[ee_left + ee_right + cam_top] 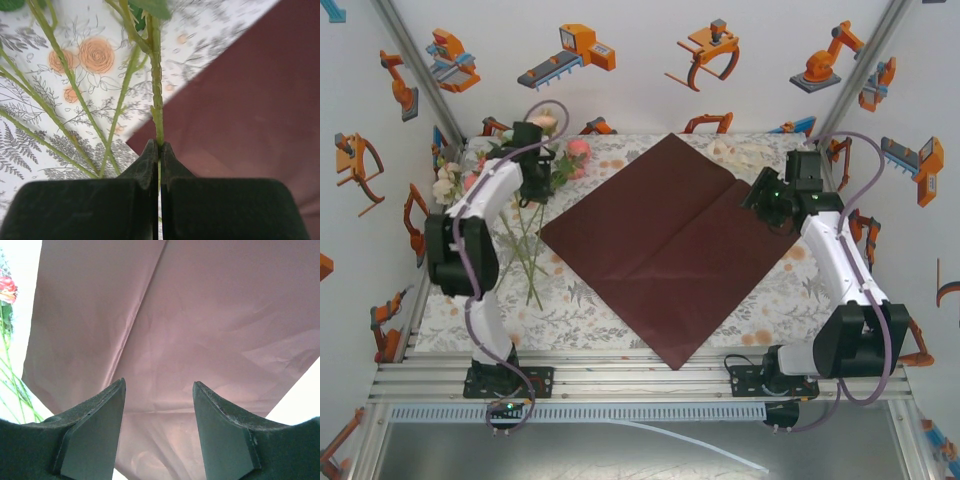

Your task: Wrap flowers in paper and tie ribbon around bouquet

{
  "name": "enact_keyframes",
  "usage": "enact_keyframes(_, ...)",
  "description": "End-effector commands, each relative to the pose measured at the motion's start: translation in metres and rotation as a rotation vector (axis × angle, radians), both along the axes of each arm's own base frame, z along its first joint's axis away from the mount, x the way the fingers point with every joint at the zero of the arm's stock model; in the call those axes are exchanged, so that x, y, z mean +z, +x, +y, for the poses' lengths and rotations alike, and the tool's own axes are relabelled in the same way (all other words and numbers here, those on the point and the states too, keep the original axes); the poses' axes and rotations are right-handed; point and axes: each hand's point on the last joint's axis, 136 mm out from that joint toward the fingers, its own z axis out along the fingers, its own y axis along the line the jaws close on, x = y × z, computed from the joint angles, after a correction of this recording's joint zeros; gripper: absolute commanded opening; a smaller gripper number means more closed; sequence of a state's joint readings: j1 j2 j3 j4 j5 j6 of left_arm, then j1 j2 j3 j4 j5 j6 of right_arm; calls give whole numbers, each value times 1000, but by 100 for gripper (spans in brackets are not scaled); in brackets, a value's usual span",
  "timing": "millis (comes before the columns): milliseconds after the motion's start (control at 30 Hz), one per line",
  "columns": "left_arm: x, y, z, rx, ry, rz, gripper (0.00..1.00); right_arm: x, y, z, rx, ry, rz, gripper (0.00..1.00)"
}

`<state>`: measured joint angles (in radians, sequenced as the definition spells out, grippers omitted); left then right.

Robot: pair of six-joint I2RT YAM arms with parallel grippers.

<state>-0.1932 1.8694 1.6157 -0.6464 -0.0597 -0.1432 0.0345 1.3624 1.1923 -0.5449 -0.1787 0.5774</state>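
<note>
Floral-printed tablecloth covers the bench, with white walls around it. The dark red paper lies flat at centre, turned like a diamond, with one long crease across it. The flowers are at far left: pink, peach and cream blooms, thin green stems fanned toward the near edge.

My left gripper is clamped on one stem. The left wrist view gives that pinch close up, just beside the paper's corner. My right gripper hangs over the paper's right side, jaws apart. Its wrist view adds fine wrinkles.

Overhead, the cream ribbon is heaped near the paper's far edge.
</note>
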Motion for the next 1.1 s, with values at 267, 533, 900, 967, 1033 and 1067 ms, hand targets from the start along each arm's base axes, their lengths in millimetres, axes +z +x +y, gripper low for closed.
enact_keyframes(267,191,26,-65,-26,-905,-482,0,26,9,-1,8,-22,-55,54)
enact_keyframes(533,127,60,-225,-244,-908,-287,0,30,7,3,45,-21,-70,56)
enact_keyframes(900,16,78,-281,-322,-710,-3,0,30,-12,-1,63,-65,-52,75)
enact_keyframes(967,-4,73,-286,-304,-705,49,0,29,-13,-2,57,-68,-41,76)
enact_keyframes(1033,-15,68,-288,-276,-721,101,0,28,-13,-3,55,-72,-33,76)
enact_keyframes(1067,-17,66,-287,-260,-728,117,0,27,-13,-3,53,-75,-29,76)
